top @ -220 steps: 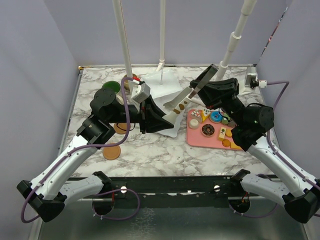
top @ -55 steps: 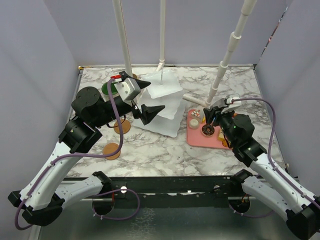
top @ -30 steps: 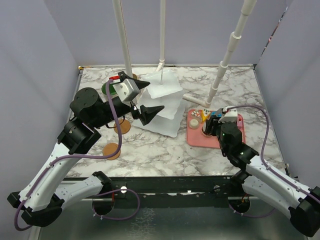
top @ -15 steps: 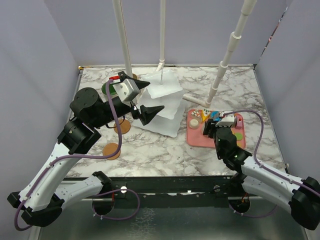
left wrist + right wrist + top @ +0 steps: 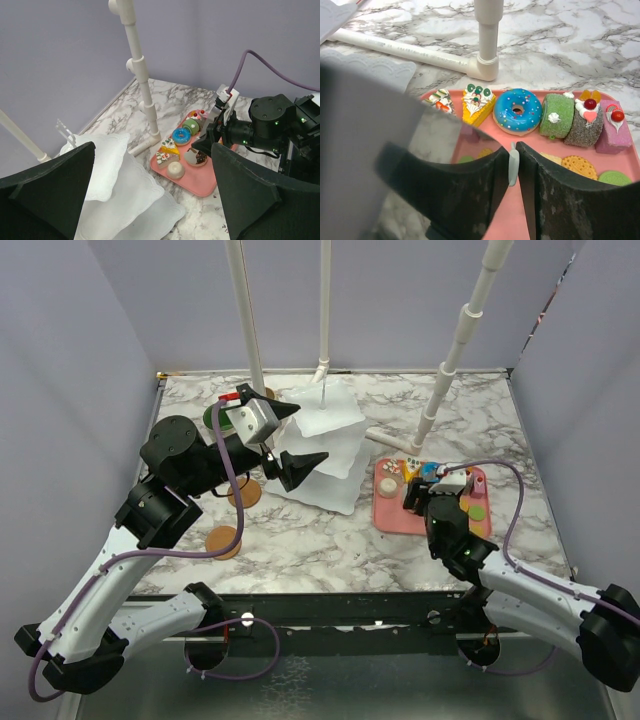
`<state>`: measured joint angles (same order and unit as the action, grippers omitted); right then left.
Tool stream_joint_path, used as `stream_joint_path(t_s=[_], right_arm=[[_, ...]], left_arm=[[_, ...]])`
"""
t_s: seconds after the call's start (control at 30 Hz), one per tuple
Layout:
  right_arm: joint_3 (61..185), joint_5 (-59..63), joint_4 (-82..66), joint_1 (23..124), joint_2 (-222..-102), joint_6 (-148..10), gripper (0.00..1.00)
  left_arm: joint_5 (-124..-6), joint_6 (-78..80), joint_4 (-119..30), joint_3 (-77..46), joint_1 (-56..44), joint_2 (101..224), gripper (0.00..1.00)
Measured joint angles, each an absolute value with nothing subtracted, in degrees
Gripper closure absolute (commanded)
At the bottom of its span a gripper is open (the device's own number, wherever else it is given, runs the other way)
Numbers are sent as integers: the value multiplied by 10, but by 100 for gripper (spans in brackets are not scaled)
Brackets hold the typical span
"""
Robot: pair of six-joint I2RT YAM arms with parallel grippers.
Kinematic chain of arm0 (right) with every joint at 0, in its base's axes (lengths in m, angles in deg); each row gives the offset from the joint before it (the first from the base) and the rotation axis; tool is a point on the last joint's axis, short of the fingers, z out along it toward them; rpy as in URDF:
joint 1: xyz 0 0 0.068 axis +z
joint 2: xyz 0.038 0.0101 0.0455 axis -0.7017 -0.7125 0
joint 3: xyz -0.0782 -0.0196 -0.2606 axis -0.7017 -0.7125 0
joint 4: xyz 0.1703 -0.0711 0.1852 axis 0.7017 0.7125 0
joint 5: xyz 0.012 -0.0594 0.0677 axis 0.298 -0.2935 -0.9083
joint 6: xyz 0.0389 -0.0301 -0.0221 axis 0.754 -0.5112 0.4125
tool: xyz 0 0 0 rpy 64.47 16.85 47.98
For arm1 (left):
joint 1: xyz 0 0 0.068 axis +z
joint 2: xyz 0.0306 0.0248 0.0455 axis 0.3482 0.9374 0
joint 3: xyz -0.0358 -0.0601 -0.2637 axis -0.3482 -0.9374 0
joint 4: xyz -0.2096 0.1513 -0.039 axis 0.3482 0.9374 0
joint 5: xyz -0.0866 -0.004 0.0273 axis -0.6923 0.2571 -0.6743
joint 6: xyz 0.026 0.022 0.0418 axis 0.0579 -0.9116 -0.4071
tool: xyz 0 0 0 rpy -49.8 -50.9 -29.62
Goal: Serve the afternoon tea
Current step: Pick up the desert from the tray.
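At the table's left, my left gripper (image 5: 310,432) hangs wide open beside the white stand (image 5: 340,420), holding nothing. To the right, my right gripper (image 5: 514,165) sits low over the pastries (image 5: 517,110) on the pink tray (image 5: 395,518); whether its jaws are apart or closed I cannot tell.

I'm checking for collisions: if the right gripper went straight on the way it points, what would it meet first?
I cannot tell; depth is unclear, so it might be the white pipe post behind the pink tray or something else ahead of the right gripper.
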<state>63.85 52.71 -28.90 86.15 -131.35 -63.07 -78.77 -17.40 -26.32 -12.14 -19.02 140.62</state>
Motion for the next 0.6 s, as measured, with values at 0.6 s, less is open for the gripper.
stream_joint_path(t_s=[0.6], right_arm=[[630,602,-319,889,-1391,-574,40]], left_arm=[[-788,-181,-263,-124,-190,1395,1]])
